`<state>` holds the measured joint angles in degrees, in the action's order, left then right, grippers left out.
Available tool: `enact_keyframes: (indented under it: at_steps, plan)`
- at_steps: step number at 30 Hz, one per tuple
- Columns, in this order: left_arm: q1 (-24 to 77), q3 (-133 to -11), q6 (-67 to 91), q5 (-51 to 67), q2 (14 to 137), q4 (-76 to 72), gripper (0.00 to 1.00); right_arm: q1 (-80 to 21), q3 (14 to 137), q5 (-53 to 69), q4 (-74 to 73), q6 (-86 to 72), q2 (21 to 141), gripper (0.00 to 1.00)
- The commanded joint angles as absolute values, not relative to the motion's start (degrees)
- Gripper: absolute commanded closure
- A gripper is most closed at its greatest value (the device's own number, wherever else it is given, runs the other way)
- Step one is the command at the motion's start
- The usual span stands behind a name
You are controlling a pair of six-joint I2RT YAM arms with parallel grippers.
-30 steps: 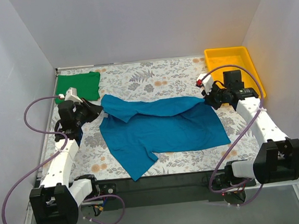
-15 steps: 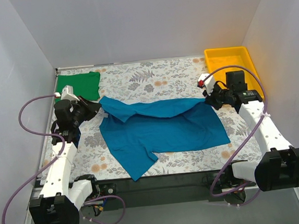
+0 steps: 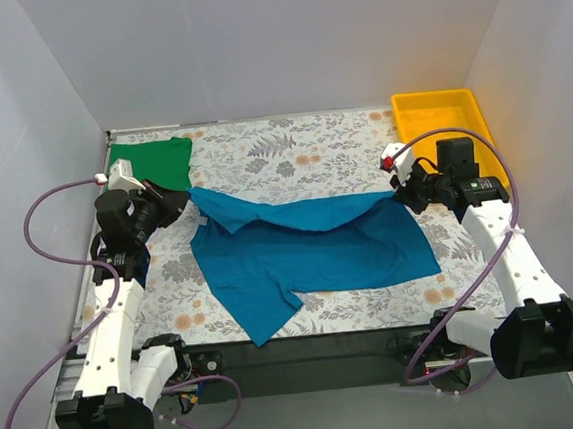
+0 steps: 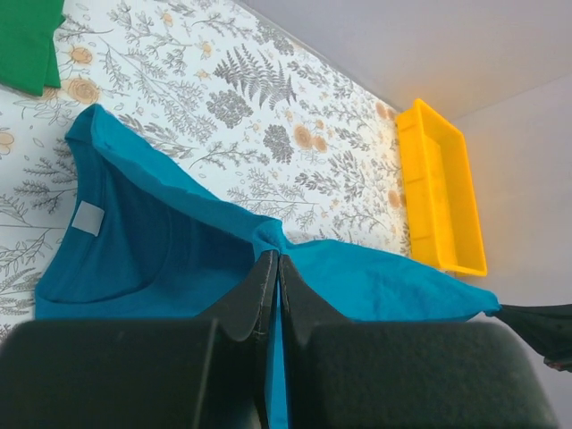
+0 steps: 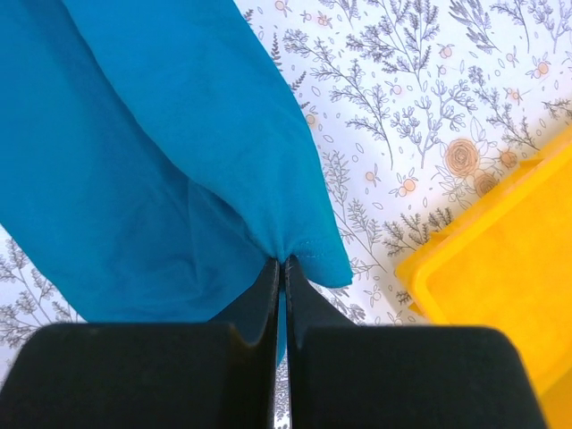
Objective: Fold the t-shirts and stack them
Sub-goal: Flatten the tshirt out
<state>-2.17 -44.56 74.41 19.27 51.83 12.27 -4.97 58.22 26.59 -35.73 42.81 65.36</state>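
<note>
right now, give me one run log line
grip: left gripper, right gripper shut on teal t-shirt | green t-shirt: folded, far-left corner

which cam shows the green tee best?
Top external: nearly the whole green t-shirt shows, lying flat at the far left. Left wrist catches only one corner of it at the frame edge. Right wrist shows none of it.

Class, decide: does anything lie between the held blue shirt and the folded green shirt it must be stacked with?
Nothing visible does. Only flowered table separates the blue shirt from the green shirt in the far left corner; the yellow tray sits far right.
</note>
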Motion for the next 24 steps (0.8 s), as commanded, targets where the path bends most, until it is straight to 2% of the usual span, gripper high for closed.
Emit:
enact_keyframes:
  at_steps: [1, 14, 24]
  plan:
    - [-2.3, -48.1, 75.8, 18.8, 50.1, 13.1, 1.00, -5.5, 60.3, 28.7, -37.0, 42.4, 63.2, 0.99]
    - [-2.0, -61.5, 84.5, 19.8, 48.7, 15.2, 1.00, -6.9, 75.0, 32.3, -41.2, 38.7, 58.2, 0.99]
    - [-0.8, -83.1, 86.8, 14.2, 46.7, 17.7, 1.00, -4.0, 91.5, 35.2, -46.1, 38.6, 54.9, 0.99]
